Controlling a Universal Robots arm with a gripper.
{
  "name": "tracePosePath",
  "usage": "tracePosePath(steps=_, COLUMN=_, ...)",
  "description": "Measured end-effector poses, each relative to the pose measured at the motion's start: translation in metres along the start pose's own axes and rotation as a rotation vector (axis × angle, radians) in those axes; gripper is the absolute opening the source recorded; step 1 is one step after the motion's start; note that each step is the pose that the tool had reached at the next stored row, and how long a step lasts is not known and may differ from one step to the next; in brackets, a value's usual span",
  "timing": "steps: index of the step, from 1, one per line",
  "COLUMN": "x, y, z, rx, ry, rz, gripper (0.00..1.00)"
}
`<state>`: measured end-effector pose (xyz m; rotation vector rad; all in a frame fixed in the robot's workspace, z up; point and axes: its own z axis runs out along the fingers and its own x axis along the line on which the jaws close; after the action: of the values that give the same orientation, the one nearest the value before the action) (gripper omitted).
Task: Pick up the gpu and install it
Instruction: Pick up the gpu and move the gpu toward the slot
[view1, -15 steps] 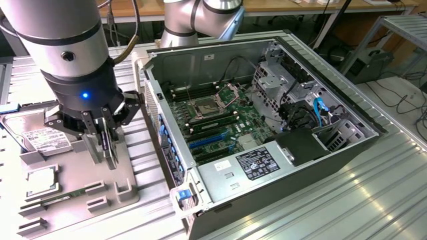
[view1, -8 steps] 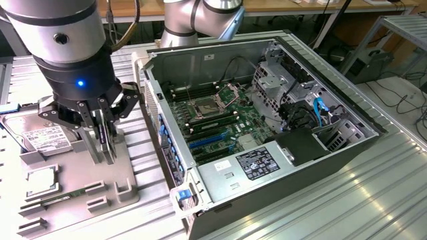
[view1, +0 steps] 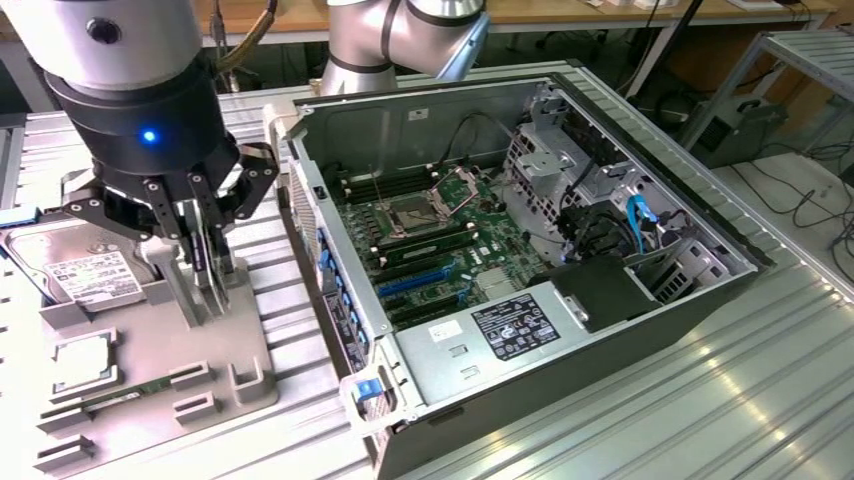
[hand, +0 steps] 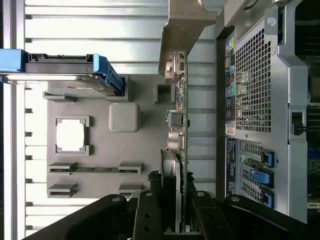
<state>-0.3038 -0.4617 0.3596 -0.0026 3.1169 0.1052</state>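
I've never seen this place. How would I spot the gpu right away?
Find the big open computer case; beside it, on the exterior view's left, sits a grey holder tray. The gpu is the thin dark card standing on edge there, between the fingers. Its neighbours, a silver hard drive, a square chip and a narrow memory stick, sit untouched.

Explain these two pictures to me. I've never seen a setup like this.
This is a robot arm with a gripper for grasping. One picture comes from a camera off to the side, the other from a camera on the arm's wrist. On the table stand an open computer case and a grey holder with a hard drive, a processor chip and a memory stick. The gripper is shut on the gpu, a thin card standing on edge at the holder.
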Motion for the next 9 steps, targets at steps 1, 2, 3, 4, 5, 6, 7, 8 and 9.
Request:
tracePosePath(steps=1, x=0.0, y=0.0001, z=-0.0023, rx=-0.0001, ry=-0.0001, rz=0.0, gripper=0.28)
tracePosePath(steps=2, x=0.0, y=0.0004, z=-0.0051, rx=0.0, ry=0.0001, rz=0.0, gripper=0.28)
tracePosePath(steps=3, x=0.0, y=0.0005, z=-0.0075, rx=0.0001, ry=0.0001, rz=0.0, gripper=0.28)
tracePosePath(steps=4, x=0.0, y=0.0007, z=-0.0103, rx=0.0001, ry=0.0001, rz=0.0, gripper=0.28)
tracePosePath(steps=5, x=0.0, y=0.0009, z=-0.0138, rx=0.0, ry=0.0001, rz=0.0, gripper=0.28)
tracePosePath(steps=6, x=0.0, y=0.0013, z=-0.0186, rx=0.0, ry=0.0002, rz=0.0, gripper=0.28)
tracePosePath(steps=7, x=-0.001, y=0.0015, z=-0.0218, rx=0.0, ry=0.0002, rz=0.0, gripper=0.28)
tracePosePath(steps=8, x=-0.001, y=0.0017, z=-0.0259, rx=-0.0001, ry=0.0002, rz=0.0, gripper=0.28)
tracePosePath(steps=9, x=-0.001, y=0.002, z=-0.0289, rx=0.0, ry=0.0003, rz=0.0, gripper=0.28)
